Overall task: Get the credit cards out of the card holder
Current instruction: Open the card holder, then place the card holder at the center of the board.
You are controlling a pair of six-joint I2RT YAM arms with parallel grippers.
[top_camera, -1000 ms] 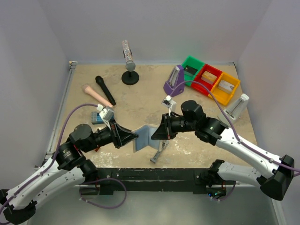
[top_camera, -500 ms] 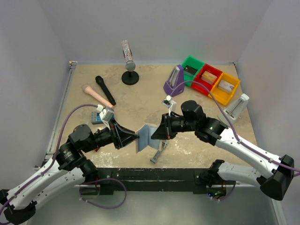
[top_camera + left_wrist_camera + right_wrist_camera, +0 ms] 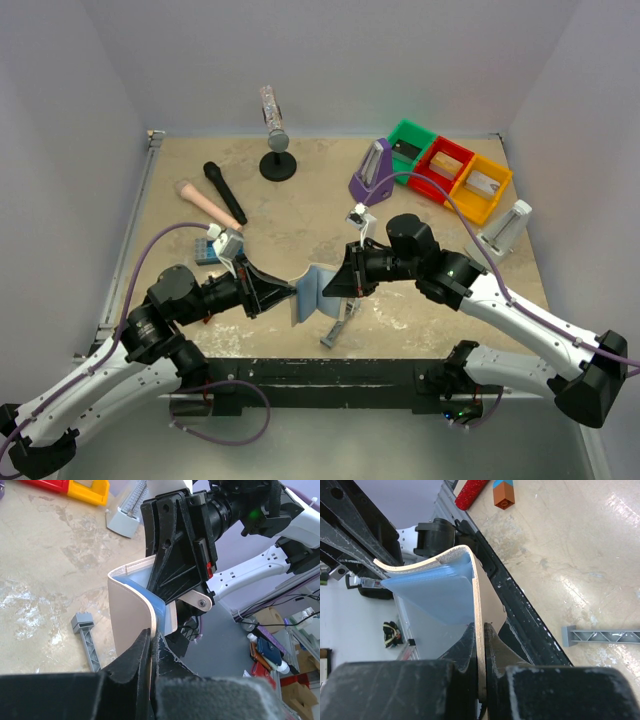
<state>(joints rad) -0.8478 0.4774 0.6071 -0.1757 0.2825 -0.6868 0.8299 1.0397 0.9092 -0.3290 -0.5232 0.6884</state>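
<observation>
i have both tools on the card holder (image 3: 309, 288), which looks held up off the tabletop (image 3: 300, 210) in the lower middle of the top view. it stands on edge, bent into a curve, tan outside and pale blue inside. the left tool (image 3: 287, 292) is pinched shut on the edge of one flap; my left wrist view shows its fingers (image 3: 135, 655) closed tight with the leaf squeezed between them. the right tool (image 3: 332, 287) grips the other flap the same way, jaws closed to the thickness of the leaf in the right wrist view.

as for progress, i judge the job barely begun. the holder is spread open, but i see no credit cards lying out on the tabletop and none in either tool. the blue pocket (image 3: 437, 592) faces the right wrist camera, yet i cannot tell whether a card sits inside. all the pulling out is left to do.

i can read no brand, label or print anywhere, on the holder or elsewhere.
</observation>
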